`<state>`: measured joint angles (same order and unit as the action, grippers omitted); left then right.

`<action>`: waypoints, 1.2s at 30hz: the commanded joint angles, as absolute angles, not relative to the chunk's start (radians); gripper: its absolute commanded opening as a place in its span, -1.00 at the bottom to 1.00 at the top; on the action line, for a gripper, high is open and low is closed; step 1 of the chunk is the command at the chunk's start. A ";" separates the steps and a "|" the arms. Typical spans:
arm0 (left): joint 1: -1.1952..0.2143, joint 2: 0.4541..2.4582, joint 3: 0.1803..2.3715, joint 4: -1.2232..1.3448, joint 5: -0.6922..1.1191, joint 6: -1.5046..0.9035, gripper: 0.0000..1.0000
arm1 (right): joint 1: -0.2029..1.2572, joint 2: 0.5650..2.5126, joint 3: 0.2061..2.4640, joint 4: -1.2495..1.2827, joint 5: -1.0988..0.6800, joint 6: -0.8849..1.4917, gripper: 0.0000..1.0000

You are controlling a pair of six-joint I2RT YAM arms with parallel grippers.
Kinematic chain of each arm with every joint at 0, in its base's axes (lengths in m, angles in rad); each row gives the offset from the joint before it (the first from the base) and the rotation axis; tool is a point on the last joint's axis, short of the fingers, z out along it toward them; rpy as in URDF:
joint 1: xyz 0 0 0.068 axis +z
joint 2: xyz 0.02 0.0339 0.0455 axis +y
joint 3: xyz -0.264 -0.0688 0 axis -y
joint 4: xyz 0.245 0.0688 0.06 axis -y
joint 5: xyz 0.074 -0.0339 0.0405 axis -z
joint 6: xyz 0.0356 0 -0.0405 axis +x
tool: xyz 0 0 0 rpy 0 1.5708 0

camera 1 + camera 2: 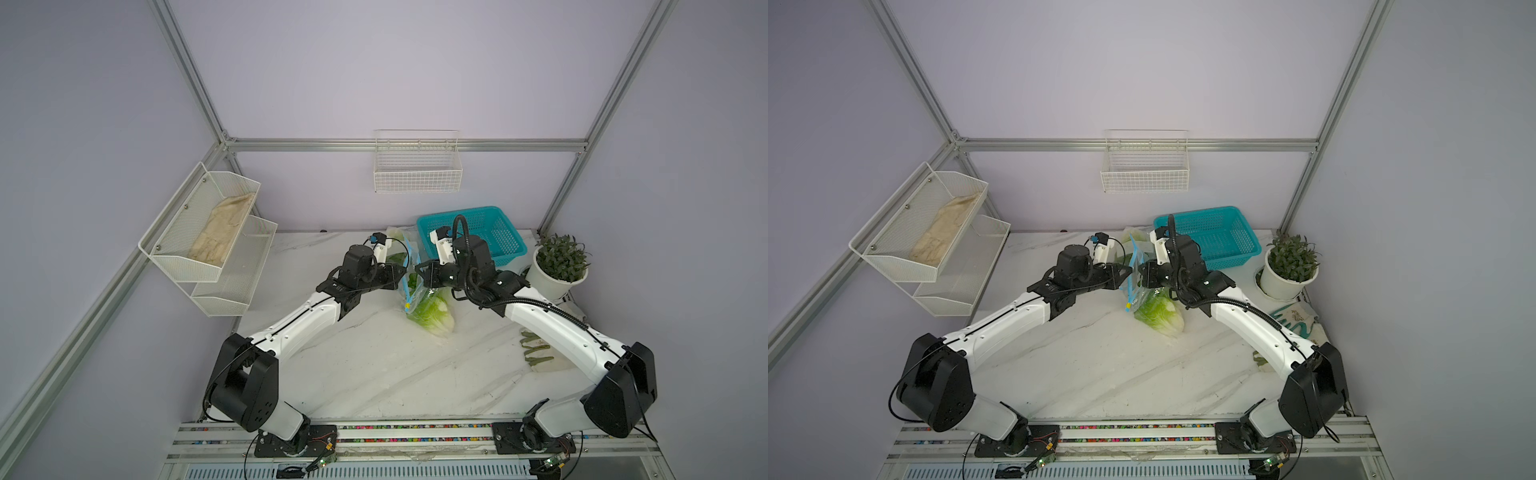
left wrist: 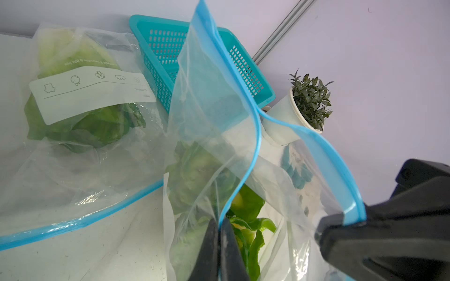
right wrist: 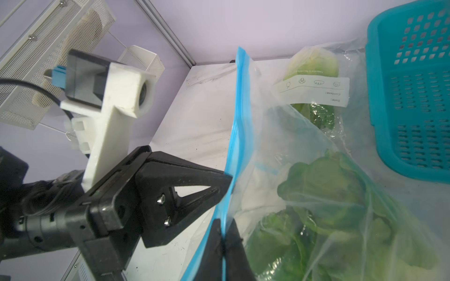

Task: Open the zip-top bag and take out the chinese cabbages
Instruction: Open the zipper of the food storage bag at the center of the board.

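The left gripper [image 2: 219, 225] is clamped shut on one lip of the blue zip strip [image 3: 241, 97] of the zip-top bag [image 2: 211, 102]. The right gripper [image 3: 222, 228] is pinched closed on the facing lip. In both top views the two black grippers meet at the centre of the frame, with the bag standing between them on the white marble-patterned table [image 1: 374, 365].

The chinese cabbages [image 1: 432, 311] are inside the bag: pale frilly leaves just below centre, and a darker, rounder head [image 2: 92, 126] deeper in. A teal perforated plastic basket [image 1: 494, 232] sits above and right of centre, and a potted plant [image 1: 561, 262] stands at right.

The film is thin, clear, glossy and crinkled; the strip looks stiffer. The slick film may slip from a pinch when the arms pull apart. The weighty heads may also drag the bag over against the basket.
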<state>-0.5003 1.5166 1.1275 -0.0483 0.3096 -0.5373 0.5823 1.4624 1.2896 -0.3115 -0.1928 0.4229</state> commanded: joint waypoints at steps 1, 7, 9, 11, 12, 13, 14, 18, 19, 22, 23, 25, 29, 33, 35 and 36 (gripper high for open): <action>-0.502 1.464 1.175 -0.052 0.245 -0.522 -1.00 | 0.575 1.430 1.298 -0.306 -0.151 0.398 -1.00; -0.467 1.348 1.183 -0.192 0.167 -0.507 -1.00 | 0.655 1.486 1.401 -0.347 -0.141 0.338 -1.00; -0.452 1.303 1.184 -0.249 0.139 -0.494 -1.00 | 0.686 1.511 1.440 -0.340 -0.145 0.339 -1.00; -0.428 1.251 1.183 -0.321 0.115 -0.474 -1.00 | 0.716 1.536 1.470 -0.309 -0.169 0.365 -1.00; -0.414 1.229 1.183 -0.353 0.107 -0.468 -1.00 | 0.728 1.547 1.481 -0.294 -0.183 0.379 -1.00; -0.398 1.199 1.183 -0.392 0.097 -0.457 -1.00 | 0.741 1.560 1.493 -0.275 -0.203 0.392 -1.00; -0.384 1.168 1.188 -0.430 0.082 -0.447 -1.00 | 0.752 1.571 1.504 -0.256 -0.227 0.409 -1.00; -0.361 1.079 1.251 -0.594 0.002 -0.391 -1.00 | 0.756 1.573 1.460 -0.140 -0.268 0.541 -1.00; -0.361 1.073 1.275 -0.633 -0.011 -0.378 -1.00 | 0.756 1.569 1.442 -0.136 -0.254 0.555 -1.00; -0.362 1.090 1.329 -0.695 -0.001 -0.358 -1.00 | 0.747 1.553 1.381 -0.159 -0.173 0.606 -1.00; -0.364 1.102 1.338 -0.701 0.009 -0.361 -1.00 | 0.738 1.542 1.347 -0.162 -0.149 0.624 -1.00; -0.377 1.130 1.354 -0.698 0.019 -0.370 -1.00 | 0.712 1.514 1.272 -0.167 -0.112 0.660 -1.00; -0.446 1.234 1.414 -0.698 0.051 -0.357 -1.00 | 0.659 1.486 1.156 -0.212 -0.100 0.680 -1.00; -0.497 1.335 1.457 -0.683 0.088 -0.364 -1.00 | 0.643 1.461 1.091 -0.250 -0.072 0.663 -1.00; -0.516 1.368 1.459 -0.656 0.111 -0.367 -1.00 | 0.637 1.450 1.080 -0.267 -0.072 0.650 -1.00; -0.523 1.384 1.463 -0.650 0.121 -0.370 -1.00 | 0.635 1.447 1.081 -0.279 -0.072 0.639 -1.00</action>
<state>-0.5072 1.3773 1.3907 -0.7082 0.0772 -0.3813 0.6373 1.4971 1.0817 -0.2497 -0.0986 0.6460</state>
